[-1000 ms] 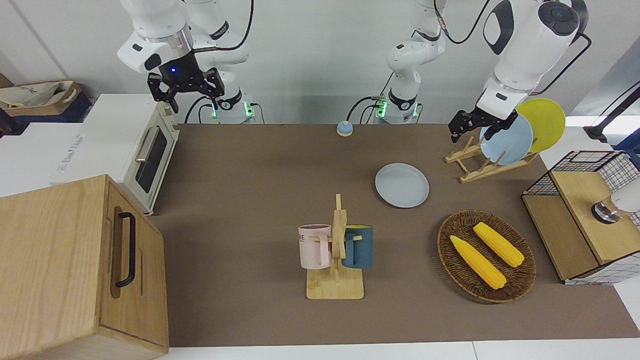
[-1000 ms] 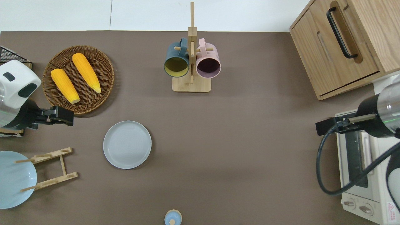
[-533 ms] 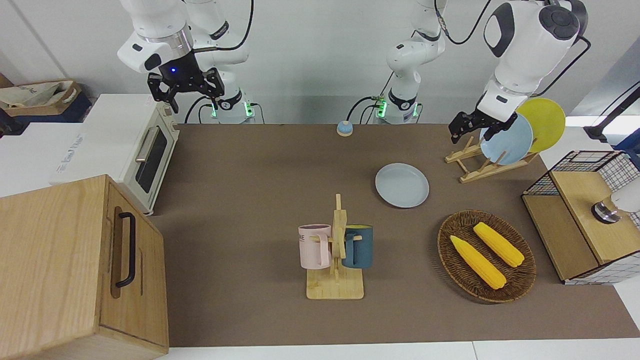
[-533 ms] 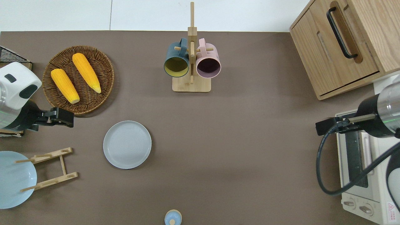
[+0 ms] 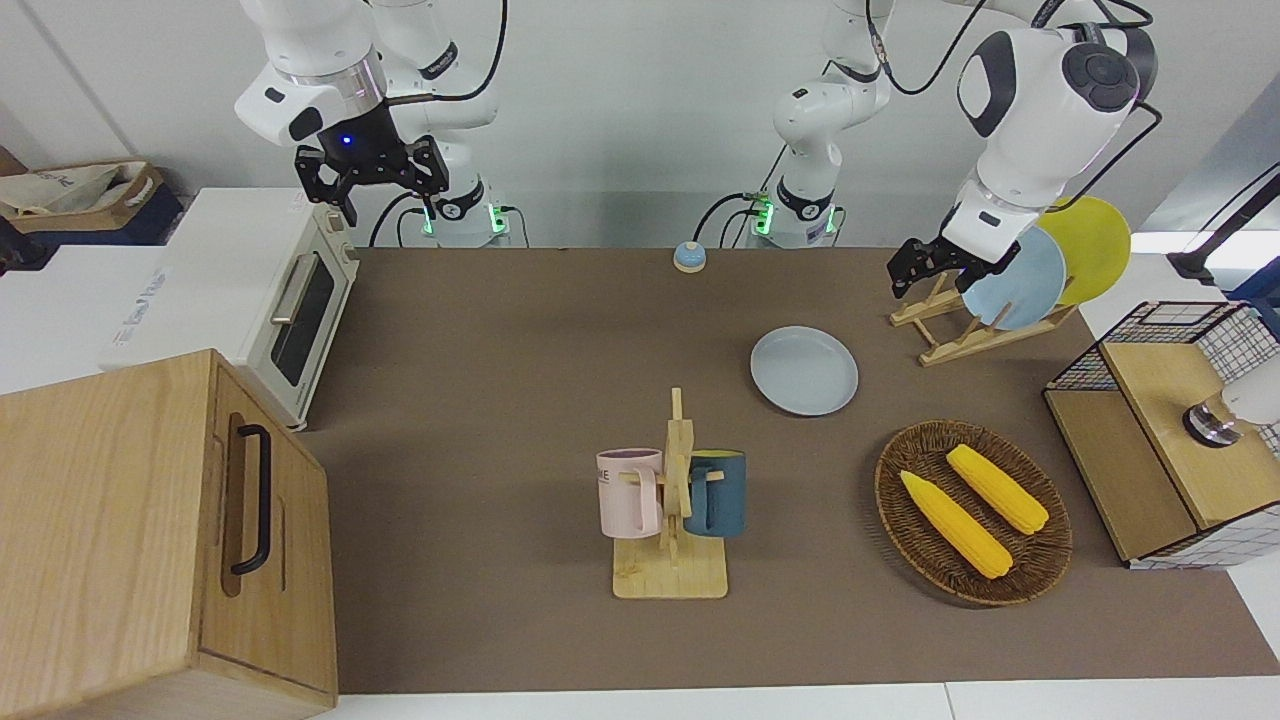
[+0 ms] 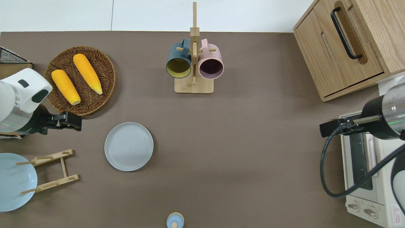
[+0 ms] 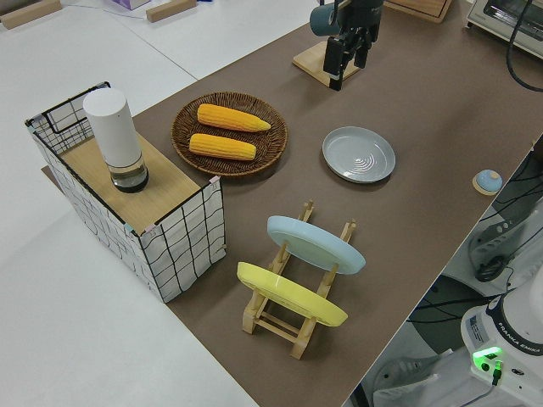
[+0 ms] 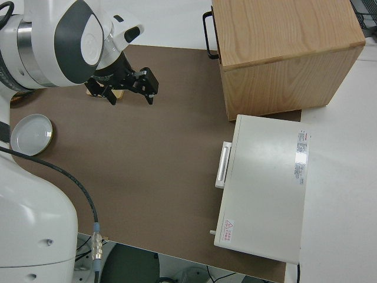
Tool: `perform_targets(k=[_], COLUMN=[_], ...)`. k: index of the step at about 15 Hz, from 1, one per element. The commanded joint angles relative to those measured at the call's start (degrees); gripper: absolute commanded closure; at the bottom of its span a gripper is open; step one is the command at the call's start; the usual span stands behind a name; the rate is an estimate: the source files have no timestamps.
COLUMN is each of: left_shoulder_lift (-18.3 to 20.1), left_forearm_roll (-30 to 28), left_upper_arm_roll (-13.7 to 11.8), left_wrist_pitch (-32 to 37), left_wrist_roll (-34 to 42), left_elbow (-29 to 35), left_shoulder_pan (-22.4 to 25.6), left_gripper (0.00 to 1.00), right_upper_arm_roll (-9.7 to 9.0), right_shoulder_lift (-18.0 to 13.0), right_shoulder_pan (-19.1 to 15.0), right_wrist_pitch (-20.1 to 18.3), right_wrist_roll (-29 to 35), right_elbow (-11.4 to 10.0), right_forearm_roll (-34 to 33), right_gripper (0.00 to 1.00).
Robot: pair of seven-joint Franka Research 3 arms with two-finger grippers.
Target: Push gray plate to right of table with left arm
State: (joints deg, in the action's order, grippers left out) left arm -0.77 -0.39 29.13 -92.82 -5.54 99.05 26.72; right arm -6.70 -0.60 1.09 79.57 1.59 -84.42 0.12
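Note:
The gray plate (image 5: 804, 370) lies flat on the brown table (image 5: 520, 400), between the mug rack and the dish rack. It also shows in the overhead view (image 6: 128, 146), the left side view (image 7: 359, 154) and the right side view (image 8: 32, 134). My left gripper (image 6: 76, 122) is open and empty in the air, over bare table by the basket's rim and apart from the plate, toward the left arm's end; it also shows in the front view (image 5: 928, 268) and left side view (image 7: 348, 58). My right gripper (image 5: 372, 182) is open and parked.
A wicker basket (image 6: 110, 76) holds two corn cobs. A wooden dish rack (image 5: 960, 335) holds a sky-blue plate (image 5: 1020, 285) and a yellow plate (image 5: 1095, 240). A mug rack (image 6: 193, 85), a small bell (image 5: 689, 257), a wire crate (image 5: 1170, 430), a toaster oven (image 5: 290, 300) and a wooden cabinet (image 5: 130, 520) stand around.
My left gripper has moved a little toward the gray plate and the right arm's end of the table. The plate and the right arm have not moved.

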Motion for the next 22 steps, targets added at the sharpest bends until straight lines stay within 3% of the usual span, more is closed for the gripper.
perform_targets(k=[1, 22], left_shoulder_lift=[1.0, 0.6], left_forearm_roll=[-1.1, -2.0], left_upper_arm_roll=[-0.3, -0.2], left_wrist_pitch=[-2.5, -3.9], left_wrist_roll=[0.2, 0.3], left_elbow=[2.9, 3.3], left_shoulder_pan=[0.0, -0.3], left_gripper=[0.0, 0.0], right_upper_arm_roll=[-0.86, -0.77], right_shoulder_lift=[-0.4, -0.4], right_shoulder_pan=[-1.2, -1.2], right_wrist_pitch=[-0.7, -0.8], right_wrist_roll=[0.0, 0.1], right_elbow=[0.2, 0.2], right_forearm_roll=[0.6, 0.6], right_gripper=[0.017, 0.017])
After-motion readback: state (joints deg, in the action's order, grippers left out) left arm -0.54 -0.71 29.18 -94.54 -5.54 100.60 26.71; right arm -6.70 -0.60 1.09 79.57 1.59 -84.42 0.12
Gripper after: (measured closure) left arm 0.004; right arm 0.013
